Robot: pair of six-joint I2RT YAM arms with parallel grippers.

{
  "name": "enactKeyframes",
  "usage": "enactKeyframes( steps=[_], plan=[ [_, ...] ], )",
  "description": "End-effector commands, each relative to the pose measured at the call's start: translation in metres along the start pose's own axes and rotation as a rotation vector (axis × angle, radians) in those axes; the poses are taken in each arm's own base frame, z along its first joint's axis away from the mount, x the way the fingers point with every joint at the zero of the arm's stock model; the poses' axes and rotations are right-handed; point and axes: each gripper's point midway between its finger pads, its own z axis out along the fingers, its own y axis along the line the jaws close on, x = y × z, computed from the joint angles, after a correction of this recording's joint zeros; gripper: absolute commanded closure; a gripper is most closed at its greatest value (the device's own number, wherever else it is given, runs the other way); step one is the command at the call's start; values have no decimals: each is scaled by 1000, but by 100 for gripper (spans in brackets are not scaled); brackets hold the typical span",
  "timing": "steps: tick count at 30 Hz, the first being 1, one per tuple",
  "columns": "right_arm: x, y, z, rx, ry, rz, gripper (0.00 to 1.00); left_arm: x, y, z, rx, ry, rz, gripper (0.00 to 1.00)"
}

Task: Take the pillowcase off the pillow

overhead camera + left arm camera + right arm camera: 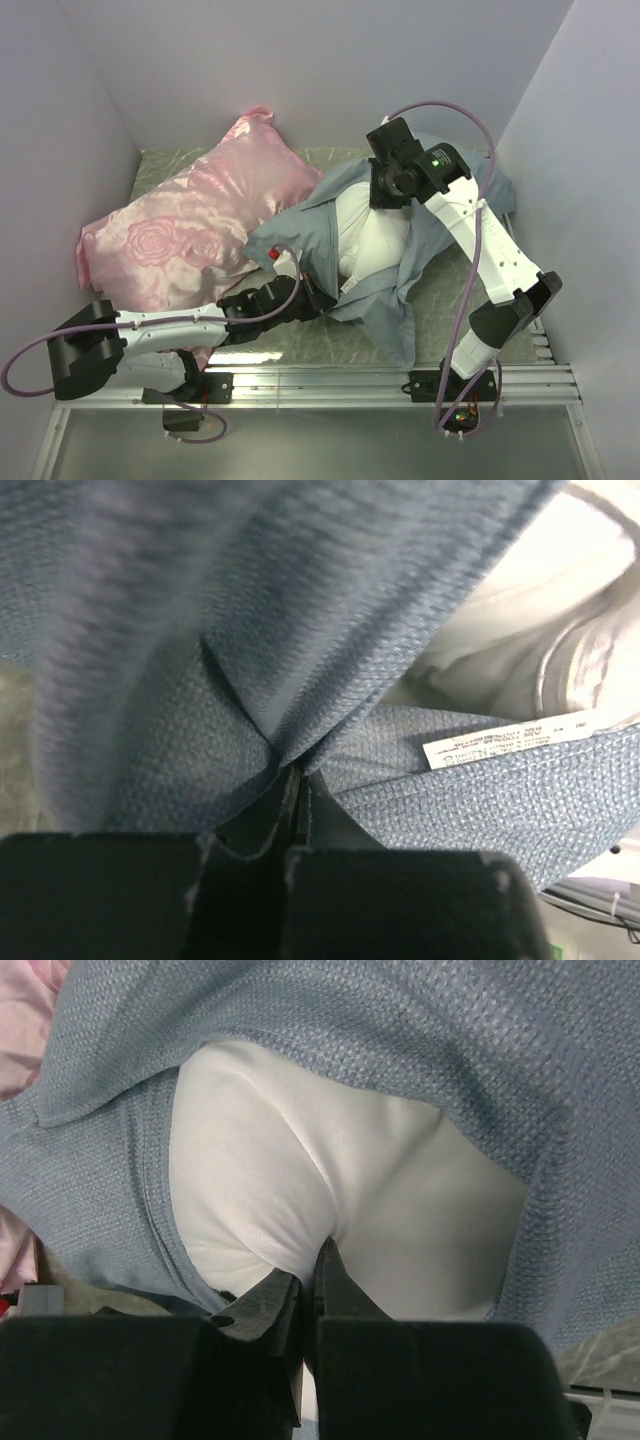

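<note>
Pillowcase [300, 232]: dusty grey-blue woven cloth, rumpled, lying right of centre on the grey-green marbled tabletop [170, 165]. Its mouth gapes upward and the cloth is folded back on both sides, yet it wraps the flanks and the near end of its contents. Contents: pillow [372, 245], plain white and plump, its middle bared through the opening. Left claw [297, 778]: comes in low from the near left, fingers pressed together and clamped on a fold of the pillowcase at the near-left lip of the opening. In the left wrist view the blue cloth fans out from that pinch. Label [510, 742]: a white printed strip on the blue hem just right of the pinch, its text too small to read. Right claw [312, 1268]: hangs over the far part of the opening, pointing down, fingers drawn close with a pucker of the white pillow nipped between the tips. In the right wrist view blue cloth borders the white patch above and on both sides. Adjacent item: pink satin pillow [190, 235], shiny with a rose pattern, lying at the left of the tabletop, its right edge meeting the pillowcase. Enclosure: pale lilac walls [300, 60] on three sides.
</note>
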Motion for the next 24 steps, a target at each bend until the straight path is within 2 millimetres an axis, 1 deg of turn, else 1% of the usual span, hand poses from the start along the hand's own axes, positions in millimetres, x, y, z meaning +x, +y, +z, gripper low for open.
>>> enactKeyframes(
  steps=[1,2,3,4,5,7,8,9,10,11,12,13,15,16,18,19,20,21,22,24],
  plan=[
    [-133,0,-65,-98,-546,252,100,76,106,-37,-346,312,192,99],
    [-122,3,-55,-102,-525,244,100,69,88,-37,-330,286,221,98],
    [-126,6,-65,-127,-552,249,100,68,80,-38,-323,293,241,96],
    [-113,8,-49,-115,-520,236,100,64,68,-39,-287,294,283,93],
    [-114,9,-52,-130,-536,245,100,60,49,-38,-255,293,293,91],
    [-106,13,-43,-138,-510,236,100,66,35,-38,-213,325,354,87],
    [-104,15,-40,-138,-505,229,100,66,17,-38,-173,323,374,83],
    [-102,19,-39,-138,-502,218,100,74,10,-42,-156,342,413,73],
    [-100,22,-39,-131,-499,204,100,71,-5,-43,-135,319,442,69],
    [-99,23,-39,-128,-501,200,100,72,-9,-44,-130,322,459,62],
    [-98,24,-39,-126,-501,193,100,74,-13,-48,-127,326,485,49],
    [-96,27,-40,-133,-497,189,100,69,-24,-50,-112,308,491,44],
    [-93,29,-40,-134,-495,182,100,61,-34,-56,-94,281,506,30],
    [-92,29,-39,-131,-492,177,100,58,-38,-59,-85,271,509,28],
    [-90,29,-40,-132,-494,175,100,43,-58,-68,-39,225,506,23],
    [-88,28,-38,-126,-490,172,100,39,-62,-71,-34,214,513,23],
    [-87,29,-40,-133,-491,173,100,32,-75,-76,-5,193,507,22],
    [-86,29,-39,-129,-488,171,100,28,-83,-80,21,183,507,22],
    [-85,29,-39,-131,-489,171,100,23,-97,-84,57,170,511,22],
    [-81,32,-40,-126,-487,162,100,20,-115,-92,119,160,525,23]
  ],
)
